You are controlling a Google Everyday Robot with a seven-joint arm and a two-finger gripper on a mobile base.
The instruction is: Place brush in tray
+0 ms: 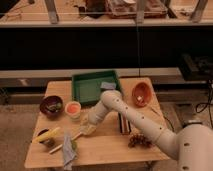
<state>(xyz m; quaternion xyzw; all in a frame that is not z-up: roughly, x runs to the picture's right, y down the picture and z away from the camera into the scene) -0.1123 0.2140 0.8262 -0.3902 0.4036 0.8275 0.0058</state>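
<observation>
None of it looks done: the brush (67,142) lies on the bench (107,147), outside the tray (89,92), tool (87,129) low, grip on the brush I cannot tell.

The large shallow rectangular green plastic tray (76,91) is sitting at the upper centre of the wooden bench (107,151). The end effector (88,129) is hanging below it, with the long thin pale wooden brush (64,144) right at its fingers, pointing to the lower left; whether it is gripped I cannot tell.
</observation>
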